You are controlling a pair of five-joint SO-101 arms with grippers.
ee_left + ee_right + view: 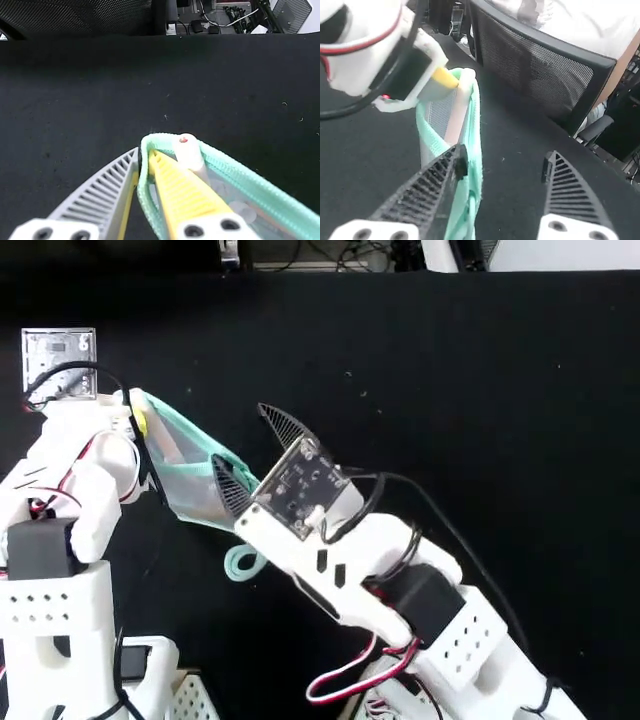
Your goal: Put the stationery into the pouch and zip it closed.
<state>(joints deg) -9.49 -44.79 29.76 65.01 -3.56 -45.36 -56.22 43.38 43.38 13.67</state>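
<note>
The pouch (190,485) has its rim clenched in the left gripper (145,155). The yellow finger (185,200) sits inside the mouth and the grey ribbed finger (100,195) outside, with the mint-green tape pinched between them. Just beyond the fingertips a pale stick of stationery (189,150) lies inside the pouch, against the rim. From that grip the pouch runs slantwise towards the right gripper (238,433), near the left edge of the black desk (480,420) and about halfway between its front and back.

The right gripper is spread wide and grasps nothing. One black ribbed finger (447,170) rests against the pouch's green edge (475,125), and the other (560,185) stands well apart over bare desk. A green loop (240,562) hangs from the pouch's end beside the right arm.

The pouch looks light and limp, with mesh sides that will fold and sag wherever they are unsupported. The woven tape along the zip is probably the firmest place to grip. For zipping, one end likely needs pinning taut while the slider is drawn along, or the fabric may bunch. I cannot make out the slider itself.
</note>
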